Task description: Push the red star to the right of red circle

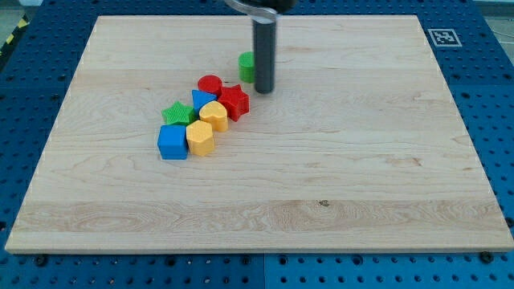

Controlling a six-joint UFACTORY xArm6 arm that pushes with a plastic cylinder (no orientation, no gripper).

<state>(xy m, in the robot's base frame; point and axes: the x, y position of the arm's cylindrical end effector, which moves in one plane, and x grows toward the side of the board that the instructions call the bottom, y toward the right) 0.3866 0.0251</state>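
The red star (234, 102) lies on the wooden board (337, 160), just right of and slightly below the red circle (210, 85), touching it. My tip (264, 89) stands on the board close to the star's upper right, a small gap apart. A green block (246, 67), partly hidden behind the rod, sits just left of the rod.
A cluster sits left of the star: a blue block (202, 99), a yellow block (214, 115), a green star (177, 114), a yellow hexagon (199, 138) and a blue cube (172, 143). A marker tag (442, 37) is at the board's top right corner.
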